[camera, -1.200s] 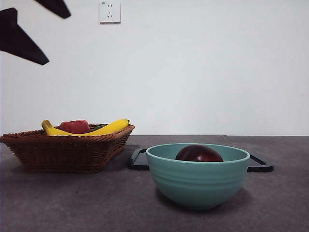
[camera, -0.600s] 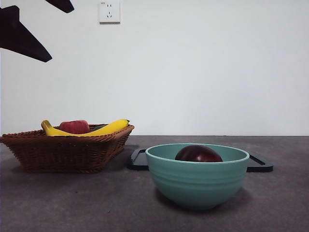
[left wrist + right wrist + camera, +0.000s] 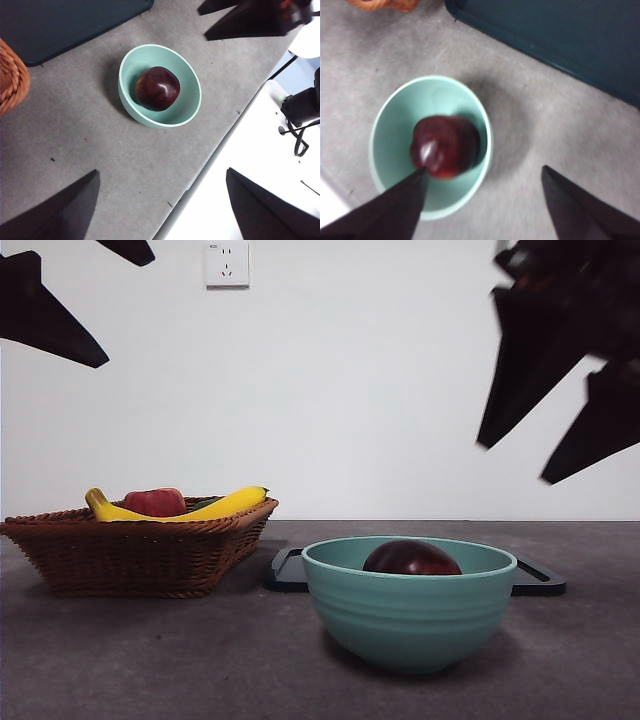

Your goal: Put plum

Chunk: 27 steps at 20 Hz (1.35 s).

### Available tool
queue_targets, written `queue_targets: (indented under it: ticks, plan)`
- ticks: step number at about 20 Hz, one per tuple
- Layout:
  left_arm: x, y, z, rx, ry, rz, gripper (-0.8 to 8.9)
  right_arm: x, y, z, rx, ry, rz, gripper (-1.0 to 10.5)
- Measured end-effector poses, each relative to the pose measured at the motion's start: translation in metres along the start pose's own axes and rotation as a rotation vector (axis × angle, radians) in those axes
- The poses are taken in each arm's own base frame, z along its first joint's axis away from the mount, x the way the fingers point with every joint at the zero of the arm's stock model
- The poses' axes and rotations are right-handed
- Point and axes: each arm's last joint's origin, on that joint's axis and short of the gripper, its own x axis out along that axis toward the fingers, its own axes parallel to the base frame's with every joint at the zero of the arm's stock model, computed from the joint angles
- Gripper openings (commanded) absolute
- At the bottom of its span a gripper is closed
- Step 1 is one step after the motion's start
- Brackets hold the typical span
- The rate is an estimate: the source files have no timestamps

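Observation:
The plum [image 3: 412, 558] is dark maroon and glossy, and it lies inside the teal bowl [image 3: 410, 625] near the table's front. The left wrist view shows the plum [image 3: 157, 88] in the bowl [image 3: 189, 82] from above. My right gripper [image 3: 517, 462] hangs open high at the right, above and beside the bowl, holding nothing. In its own view the right gripper [image 3: 484, 171] is open over the plum [image 3: 445, 146] and the bowl [image 3: 395, 115]. My left gripper [image 3: 125, 310] waits open at the top left, also empty [image 3: 162, 172].
A wicker basket [image 3: 140, 555] at the left holds a banana [image 3: 230, 503] and a red fruit [image 3: 155, 502]. A dark tray [image 3: 288, 572] lies flat behind the bowl. The table edge [image 3: 210, 165] runs close to the bowl on one side.
My right gripper has come into the front view from the upper right, where nothing showed before. The plum, bowl and basket have not moved.

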Motion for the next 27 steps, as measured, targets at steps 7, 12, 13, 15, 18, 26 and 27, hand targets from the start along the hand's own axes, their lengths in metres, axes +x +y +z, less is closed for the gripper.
queue_targets:
  ticks: [7,12,13,15,18,26,27]
  plan:
    - [0.000,0.000,0.000,0.000,0.000,0.000,4.04,0.049,0.006,0.005,-0.033,0.088,-0.072,2.2]
    - [0.000,0.000,0.000,0.000,0.000,0.000,4.04,0.068,0.009,0.004,-0.034,0.126,-0.088,1.3]
    - [0.000,0.000,0.000,0.000,0.000,0.000,4.04,0.070,0.010,0.004,-0.038,0.127,-0.085,1.0]
    - [0.000,0.000,0.000,0.000,0.000,0.000,4.04,0.072,0.010,0.004,-0.041,0.121,-0.088,0.2]
    - [0.000,0.000,0.000,0.001,-0.001,0.000,4.04,0.072,0.010,0.005,-0.042,0.116,-0.100,0.1]
    - [0.000,0.000,0.000,0.001,-0.001,0.000,4.04,0.061,0.015,0.019,-0.018,0.076,-0.098,0.1]
    - [0.000,0.000,0.000,0.001,-0.001,0.000,4.04,0.057,0.015,0.026,-0.017,0.050,-0.097,0.1]
